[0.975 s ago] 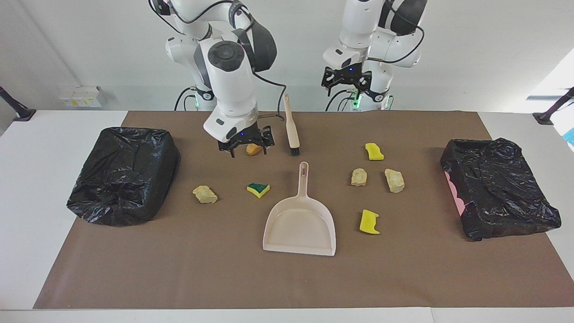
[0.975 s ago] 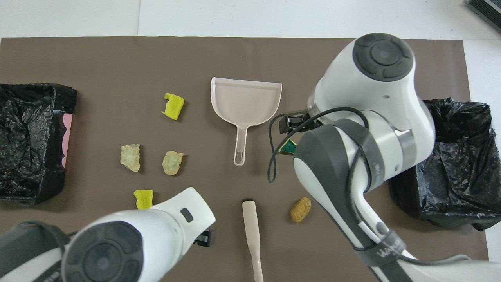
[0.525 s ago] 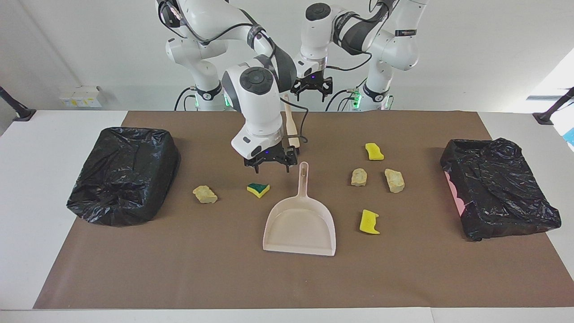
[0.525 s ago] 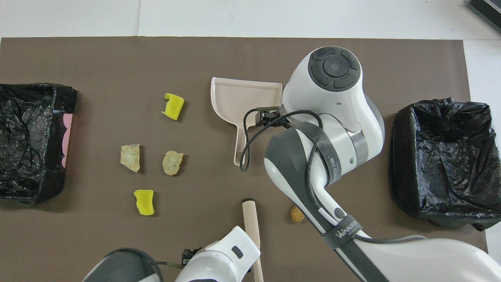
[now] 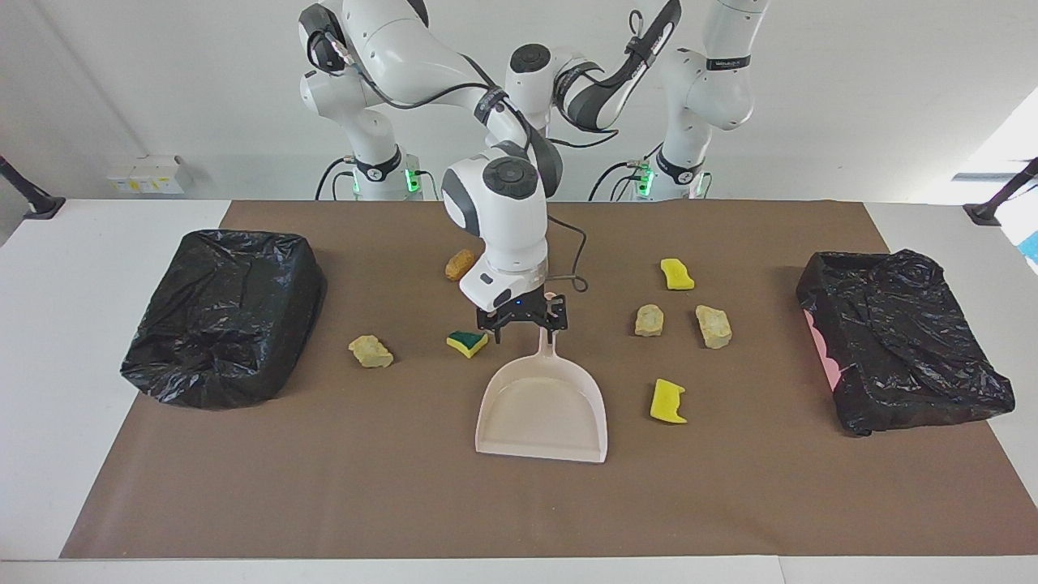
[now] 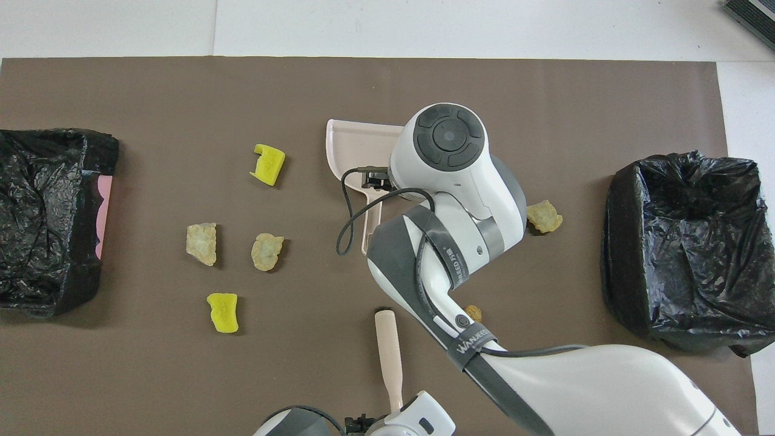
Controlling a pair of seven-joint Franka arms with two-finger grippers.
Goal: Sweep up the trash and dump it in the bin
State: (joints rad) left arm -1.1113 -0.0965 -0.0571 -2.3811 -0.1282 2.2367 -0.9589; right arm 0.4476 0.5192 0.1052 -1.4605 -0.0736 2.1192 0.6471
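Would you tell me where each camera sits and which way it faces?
Facing view: high across the table, facing the robots; both arms show, right gripper over the dustpan's handle.
Overhead view: above the robots' end, looking steeply down; right arm shows, left arm's wrist at bottom edge.
Shared: dustpan, scraps, both black-bagged bins.
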